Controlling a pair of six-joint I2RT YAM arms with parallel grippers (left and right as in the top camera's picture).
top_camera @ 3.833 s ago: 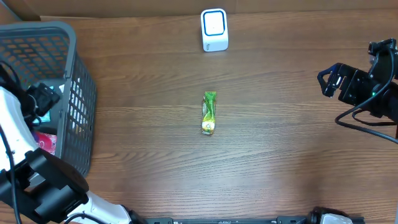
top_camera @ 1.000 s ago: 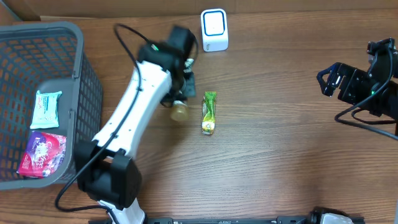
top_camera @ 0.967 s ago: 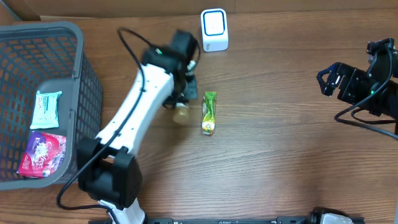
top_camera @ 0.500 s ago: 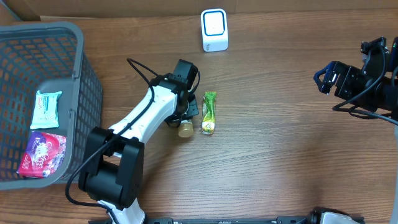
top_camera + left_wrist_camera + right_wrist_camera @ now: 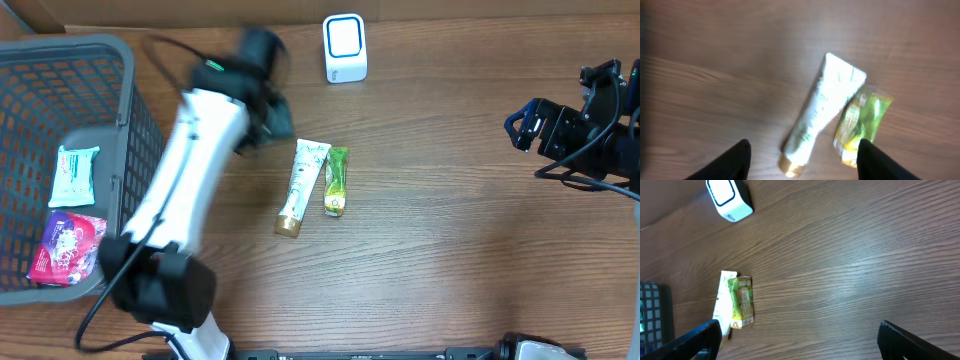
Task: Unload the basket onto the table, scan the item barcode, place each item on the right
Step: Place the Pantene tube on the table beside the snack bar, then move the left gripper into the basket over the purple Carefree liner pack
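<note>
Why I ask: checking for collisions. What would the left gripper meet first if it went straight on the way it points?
Probably the white tube, lying right in front of the left gripper, cap end nearest; depth is unclear.

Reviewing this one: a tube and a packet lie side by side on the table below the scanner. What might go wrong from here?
1. The white tube lies right beside the green packet, seemingly touching at one end. A tool closing on either may nudge or pinch the other.
2. Both lie flat and no barcode can be made out on their upper faces, so a pickup could present the wrong side to the scanner.
</note>
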